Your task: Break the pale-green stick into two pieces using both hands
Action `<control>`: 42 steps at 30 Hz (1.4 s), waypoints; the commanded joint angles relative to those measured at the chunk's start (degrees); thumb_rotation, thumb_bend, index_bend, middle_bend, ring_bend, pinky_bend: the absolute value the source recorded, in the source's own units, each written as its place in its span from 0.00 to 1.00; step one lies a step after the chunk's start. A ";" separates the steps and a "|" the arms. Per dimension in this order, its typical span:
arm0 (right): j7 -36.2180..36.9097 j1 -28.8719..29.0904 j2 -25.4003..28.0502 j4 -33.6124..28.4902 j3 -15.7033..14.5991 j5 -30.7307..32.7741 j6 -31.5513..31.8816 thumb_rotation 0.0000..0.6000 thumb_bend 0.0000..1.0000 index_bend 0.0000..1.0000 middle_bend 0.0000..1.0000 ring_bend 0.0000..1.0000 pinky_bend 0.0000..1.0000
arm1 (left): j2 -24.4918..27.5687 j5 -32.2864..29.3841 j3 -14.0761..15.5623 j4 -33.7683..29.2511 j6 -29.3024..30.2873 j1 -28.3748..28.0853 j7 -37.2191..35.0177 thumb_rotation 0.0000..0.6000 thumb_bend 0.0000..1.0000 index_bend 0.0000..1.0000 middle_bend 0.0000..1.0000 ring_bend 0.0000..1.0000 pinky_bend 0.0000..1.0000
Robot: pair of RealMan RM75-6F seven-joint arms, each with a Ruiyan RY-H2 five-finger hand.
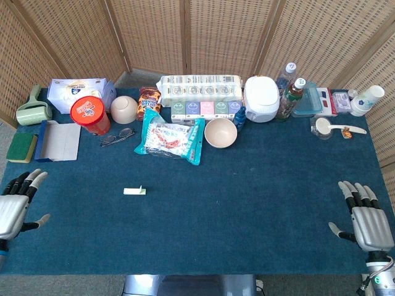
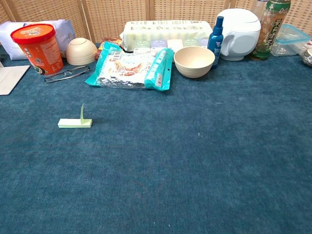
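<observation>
The pale-green stick (image 1: 134, 191) lies flat on the blue cloth left of centre, with a thin tab standing up near its right end; the chest view shows the stick (image 2: 75, 123) at the left. My left hand (image 1: 13, 206) hovers at the table's left edge, fingers spread, holding nothing, well left of the stick. My right hand (image 1: 365, 219) hovers at the far right edge, fingers spread and empty, far from the stick. Neither hand appears in the chest view.
Behind the stick lie a teal snack bag (image 1: 170, 139), glasses (image 1: 117, 136), a red cup-noodle tub (image 1: 90, 115) and two beige bowls (image 1: 220, 132). Boxes, bottles, a white cooker (image 1: 261, 98) and containers line the back edge. A blue folder (image 1: 58, 140) and a sponge (image 1: 21, 147) sit at left.
</observation>
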 commanded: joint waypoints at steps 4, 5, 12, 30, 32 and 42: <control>-0.77 0.50 -0.27 -0.22 0.29 0.74 -0.81 0.89 0.25 0.00 0.05 0.01 0.00 | -0.16 -0.52 -2.06 -1.04 -6.42 -5.47 1.82 1.00 0.17 0.18 0.22 0.21 0.15; -0.90 0.63 -0.33 -0.27 0.40 0.86 -0.94 0.89 0.25 0.00 0.05 0.01 0.00 | -0.42 -0.47 -2.44 -1.13 -7.55 -6.54 2.08 1.00 0.17 0.19 0.24 0.24 0.18; -1.76 1.01 -0.82 -0.88 0.64 1.43 -1.34 0.89 0.25 0.00 0.05 0.04 0.00 | -2.33 -1.28 -4.45 -2.06 -15.05 -13.33 3.70 1.00 0.18 0.28 0.45 0.55 0.53; 0.08 1.02 -1.66 0.85 0.61 2.82 -2.33 0.89 0.25 0.00 0.05 0.10 0.01 | -12.50 -8.21 -6.07 0.70 -22.03 -22.89 18.23 1.00 0.18 0.35 0.99 1.00 0.98; 0.42 1.09 -1.74 1.13 0.63 2.83 -2.46 0.89 0.25 0.00 0.05 0.10 0.01 | -12.97 -10.25 -6.00 0.35 -22.54 -23.29 19.37 1.00 0.18 0.36 1.00 1.00 1.00; 1.20 1.16 -2.03 1.79 0.67 2.91 -2.63 0.89 0.25 0.00 0.06 0.11 0.01 | -14.31 -16.56 -4.76 0.99 -24.42 -25.29 23.98 1.00 0.30 0.38 1.00 1.00 1.00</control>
